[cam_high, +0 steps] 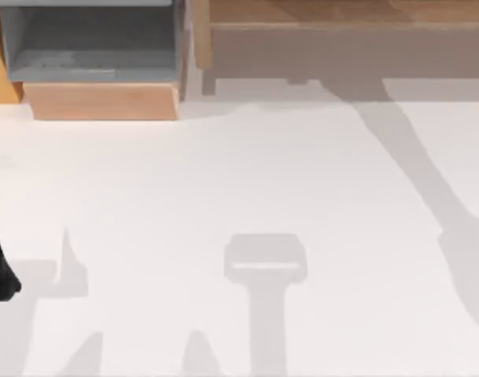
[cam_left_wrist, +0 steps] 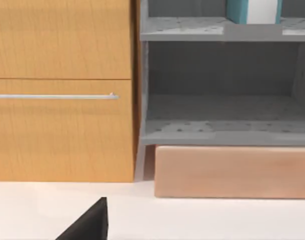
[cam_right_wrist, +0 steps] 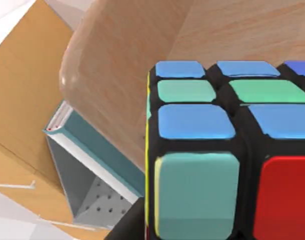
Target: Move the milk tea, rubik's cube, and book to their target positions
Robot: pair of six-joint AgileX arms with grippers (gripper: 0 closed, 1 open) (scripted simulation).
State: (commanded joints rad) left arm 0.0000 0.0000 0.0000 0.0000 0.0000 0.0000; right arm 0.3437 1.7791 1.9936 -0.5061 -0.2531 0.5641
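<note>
Rubik's cube [cam_right_wrist: 227, 150] close at right wrist cam; book [cam_right_wrist: 92, 150] beyond; both grippers' state unclear.

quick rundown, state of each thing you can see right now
rubik's cube: scrambled, close under the right wrist camera, over a light wood surface
book: teal cover, standing upright in the grey shelf unit
grey shelf unit: open-fronted, lower compartment holds nothing
wooden drawer: shut, handle bar across its front
left gripper: at the table's left edge, low over the white top
</note>
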